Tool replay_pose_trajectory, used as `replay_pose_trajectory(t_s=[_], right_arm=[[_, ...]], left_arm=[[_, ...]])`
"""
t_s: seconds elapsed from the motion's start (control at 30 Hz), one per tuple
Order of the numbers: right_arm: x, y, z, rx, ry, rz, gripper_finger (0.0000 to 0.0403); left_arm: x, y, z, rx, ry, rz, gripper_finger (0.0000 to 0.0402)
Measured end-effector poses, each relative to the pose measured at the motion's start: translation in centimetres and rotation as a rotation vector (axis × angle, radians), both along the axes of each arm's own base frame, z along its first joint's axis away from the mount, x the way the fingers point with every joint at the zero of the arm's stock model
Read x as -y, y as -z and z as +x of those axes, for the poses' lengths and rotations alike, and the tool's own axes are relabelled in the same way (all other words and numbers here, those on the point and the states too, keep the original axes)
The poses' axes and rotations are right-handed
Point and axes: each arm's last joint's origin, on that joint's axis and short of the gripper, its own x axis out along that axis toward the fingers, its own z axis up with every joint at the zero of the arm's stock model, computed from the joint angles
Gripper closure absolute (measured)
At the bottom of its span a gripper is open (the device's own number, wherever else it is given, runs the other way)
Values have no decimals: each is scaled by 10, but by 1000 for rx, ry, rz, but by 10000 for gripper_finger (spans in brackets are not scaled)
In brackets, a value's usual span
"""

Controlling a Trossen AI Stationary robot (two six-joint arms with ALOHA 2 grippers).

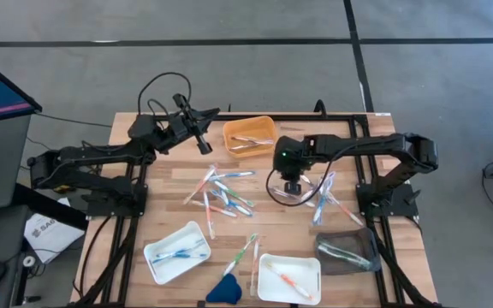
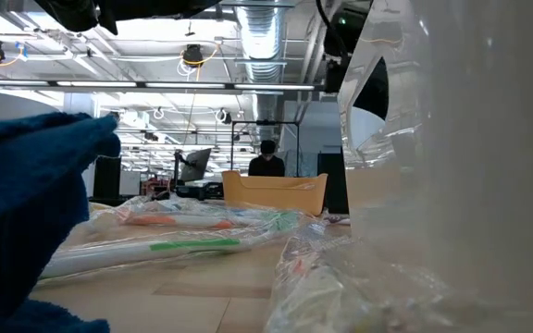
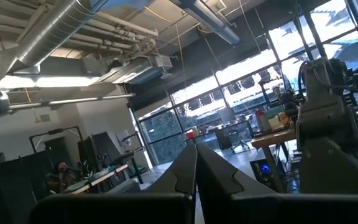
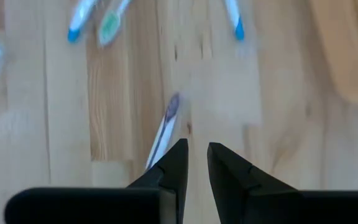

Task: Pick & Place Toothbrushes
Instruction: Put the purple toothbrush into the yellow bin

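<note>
Several toothbrushes [image 1: 221, 192] lie loose on the wooden table's middle, and more lie at the right [image 1: 328, 201]. My right gripper [image 1: 291, 185] hangs over the bare wood between the two lots, pointing steeply down. Its fingers [image 4: 196, 158] are open by a narrow gap with only wood showing between them. One toothbrush [image 4: 164, 129] lies on the table just beside one finger. Others [image 4: 109, 25] lie farther off. My left gripper [image 1: 202, 141] is raised at the far left, shut [image 3: 196, 168] and pointing up into the room.
An orange tray [image 1: 248, 135] with brushes stands at the far edge. Two white trays [image 1: 176, 252] [image 1: 289, 278] and a dark tray [image 1: 347, 250] stand near the front. A dark-blue wedge [image 1: 225, 291] lies at the front edge. A person [image 2: 266, 162] sits far behind.
</note>
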Motion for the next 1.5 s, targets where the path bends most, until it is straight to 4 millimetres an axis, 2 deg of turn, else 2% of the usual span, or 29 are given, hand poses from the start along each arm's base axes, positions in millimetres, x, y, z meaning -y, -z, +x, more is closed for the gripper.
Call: replay_pose_trajectory(t_s=[0.3, 0.5, 0.67, 0.93, 1.1, 1.5], right_arm=[[-7, 28, -19, -149, 164, 91, 347], [-22, 39, -27, -215, 166, 109, 340], [-30, 49, -30, -223, 160, 76, 305], [-37, 49, -29, -220, 204, 47, 210], [-44, 49, -29, -219, 195, 49, 167], [-47, 47, -22, -148, 180, 48, 154]], left_arm=[[2, 0, 1, 23, 36, -56, 401], [9, 0, 3, 24, 68, -61, 401], [17, 0, 6, 22, 101, -61, 401], [21, 0, 7, 21, 120, -60, 401], [21, 0, 7, 21, 119, -59, 401], [21, 0, 7, 21, 119, -59, 401]])
